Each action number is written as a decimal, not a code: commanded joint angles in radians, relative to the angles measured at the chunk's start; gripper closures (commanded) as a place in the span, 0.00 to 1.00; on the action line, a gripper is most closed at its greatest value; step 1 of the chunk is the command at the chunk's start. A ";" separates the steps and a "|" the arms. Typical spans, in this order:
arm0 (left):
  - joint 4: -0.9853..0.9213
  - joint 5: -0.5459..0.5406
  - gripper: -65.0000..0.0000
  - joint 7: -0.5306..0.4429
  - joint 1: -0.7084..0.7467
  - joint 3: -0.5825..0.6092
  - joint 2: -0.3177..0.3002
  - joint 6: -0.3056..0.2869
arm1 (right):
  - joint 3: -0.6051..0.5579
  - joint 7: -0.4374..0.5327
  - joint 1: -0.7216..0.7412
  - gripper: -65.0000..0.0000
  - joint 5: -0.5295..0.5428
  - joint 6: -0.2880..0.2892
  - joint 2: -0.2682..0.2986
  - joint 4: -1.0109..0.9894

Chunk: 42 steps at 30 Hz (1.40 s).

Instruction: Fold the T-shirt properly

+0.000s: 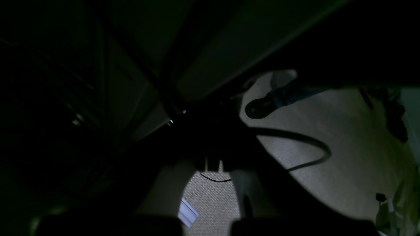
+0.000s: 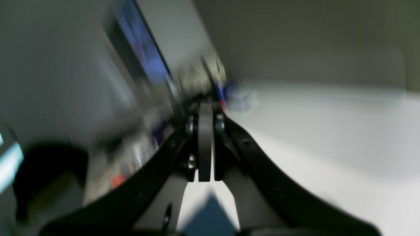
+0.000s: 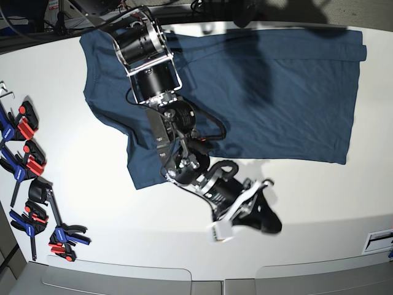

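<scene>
The T-shirt (image 3: 270, 92), plain dark navy, lies spread across the far half of the white table (image 3: 92, 203); its left part runs under my right arm. My right gripper (image 3: 263, 212) hangs over bare table just in front of the shirt's near hem, apart from the cloth. In the blurred right wrist view its fingers (image 2: 206, 137) are pressed together with nothing between them. The left wrist view is very dark. There my left gripper (image 1: 213, 165) is a black outline against a carpeted floor, shut and holding nothing. The left arm shows only in part, at the top edge of the base view.
Several blue and red clamps (image 3: 24, 160) lie along the table's left edge. A white label (image 3: 377, 239) sits at the near right corner. A black cable (image 1: 305, 147) loops over the carpet in the left wrist view.
</scene>
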 commanded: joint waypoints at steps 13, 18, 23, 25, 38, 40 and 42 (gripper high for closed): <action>0.011 -0.006 1.00 -0.115 0.008 0.009 0.022 -0.037 | 0.001 0.174 0.033 1.00 0.010 0.005 -0.008 0.018; 0.011 -0.005 1.00 -0.115 0.008 0.009 0.022 -0.037 | 0.001 0.174 0.033 1.00 0.010 0.005 -0.008 0.018; 0.011 -0.005 1.00 -0.115 0.008 0.009 0.022 -0.037 | 0.001 0.175 0.033 1.00 0.010 0.005 -0.008 0.018; 0.011 -0.005 1.00 -0.115 0.008 0.009 0.022 -0.037 | 0.001 0.175 0.033 1.00 0.010 0.005 -0.008 0.018; 0.011 -0.006 1.00 -0.115 0.008 0.009 0.022 -0.037 | 0.001 0.175 0.033 1.00 0.010 0.005 -0.008 0.018; 0.011 -0.006 1.00 -0.115 0.008 0.009 0.022 -0.037 | 0.001 0.174 0.033 1.00 0.010 0.005 -0.008 0.018; 0.011 -0.006 1.00 -0.115 0.008 0.009 0.022 -0.037 | 0.001 0.175 0.033 1.00 0.010 0.005 -0.008 0.018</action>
